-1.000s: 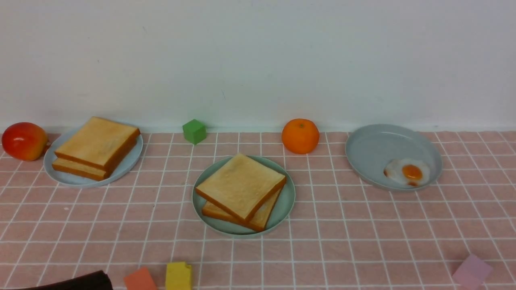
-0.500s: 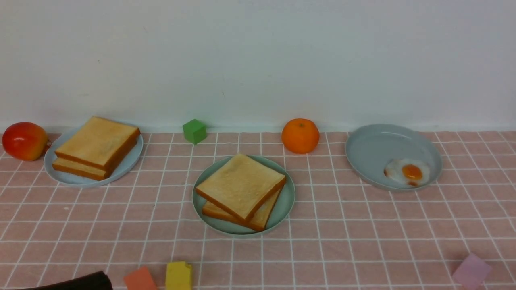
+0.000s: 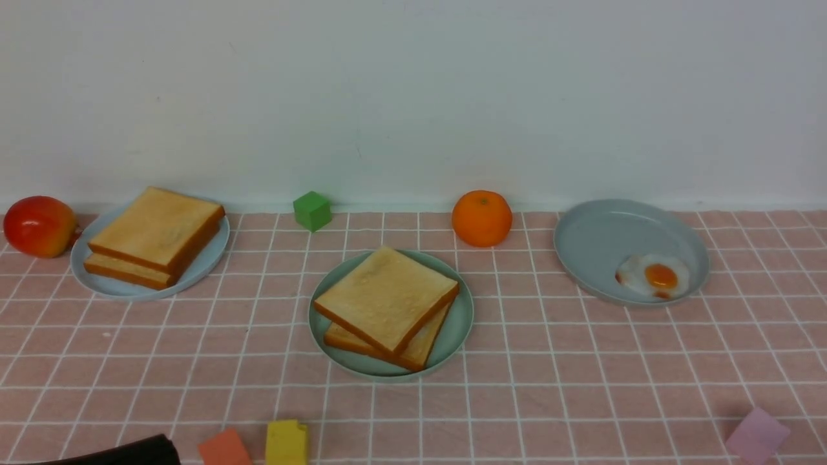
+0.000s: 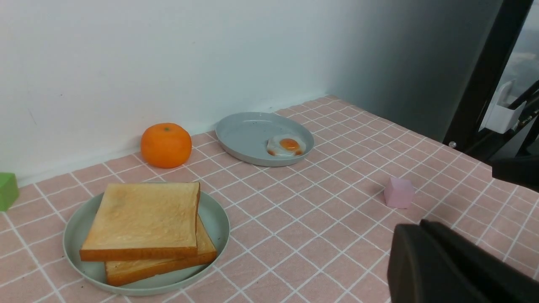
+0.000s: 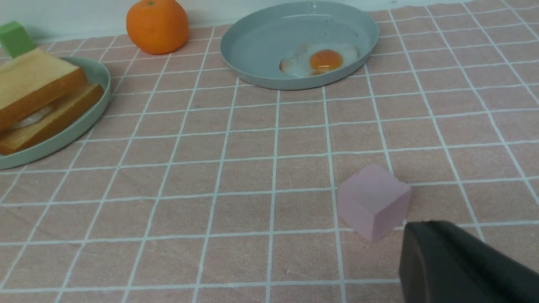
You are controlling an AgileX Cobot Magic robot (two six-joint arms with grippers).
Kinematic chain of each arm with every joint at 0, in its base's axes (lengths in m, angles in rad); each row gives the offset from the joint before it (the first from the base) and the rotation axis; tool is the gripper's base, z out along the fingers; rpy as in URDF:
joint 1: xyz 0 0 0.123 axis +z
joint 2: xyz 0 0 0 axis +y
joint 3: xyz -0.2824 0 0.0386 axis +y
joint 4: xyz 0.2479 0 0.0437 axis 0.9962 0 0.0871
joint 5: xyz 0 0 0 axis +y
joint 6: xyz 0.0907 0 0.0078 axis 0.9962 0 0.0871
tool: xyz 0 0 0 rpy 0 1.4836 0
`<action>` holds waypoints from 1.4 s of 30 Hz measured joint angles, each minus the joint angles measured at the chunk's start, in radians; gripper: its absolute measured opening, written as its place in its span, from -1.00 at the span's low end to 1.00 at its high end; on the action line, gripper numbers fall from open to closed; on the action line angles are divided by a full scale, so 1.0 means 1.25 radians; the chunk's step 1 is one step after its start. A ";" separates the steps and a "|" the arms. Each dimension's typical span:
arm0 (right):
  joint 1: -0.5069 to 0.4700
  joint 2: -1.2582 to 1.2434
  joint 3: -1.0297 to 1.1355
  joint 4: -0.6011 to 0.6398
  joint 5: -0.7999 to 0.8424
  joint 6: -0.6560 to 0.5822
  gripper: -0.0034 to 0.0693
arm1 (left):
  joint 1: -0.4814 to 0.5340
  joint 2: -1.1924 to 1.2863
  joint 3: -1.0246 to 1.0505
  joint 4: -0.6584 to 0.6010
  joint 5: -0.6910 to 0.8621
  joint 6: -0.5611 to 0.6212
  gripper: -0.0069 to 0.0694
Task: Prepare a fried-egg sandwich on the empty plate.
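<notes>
though stacked, sandwich on plate

- Pink checked cloth: I see it covering the whole table, up to the white wall.
- Red-yellow apple: I see it at far left, touching the rim of the left grey-blue plate.
- Left grey-blue plate: holds two stacked spare toast slices.
- Green cube: near the wall, left of centre.
- Orange: near the wall, just beside the right grey-blue plate.
- Right grey-blue plate: I note a spare fried egg at its near edge.
- Orange block and yellow block: side by side at the near edge.
- Pink cube: near right corner, alone.
</notes>
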 joint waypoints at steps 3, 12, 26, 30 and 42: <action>0.000 0.000 0.000 0.000 0.000 0.000 -0.92 | 0.000 0.000 0.000 0.000 0.000 0.000 -0.81; -0.001 0.000 0.000 0.000 0.000 0.003 -0.91 | 0.000 0.000 0.000 0.000 0.000 0.000 -0.80; -0.001 0.000 0.000 0.000 -0.001 0.005 -0.89 | 0.066 -0.044 0.067 0.087 -0.038 -0.007 -0.77; -0.001 0.000 0.000 0.000 -0.001 0.006 -0.88 | 0.268 -0.156 0.139 0.101 -0.064 -0.049 -0.85; -0.001 0.000 0.000 0.000 -0.001 0.006 -0.86 | 0.584 -0.223 0.248 0.103 0.127 -0.158 -0.85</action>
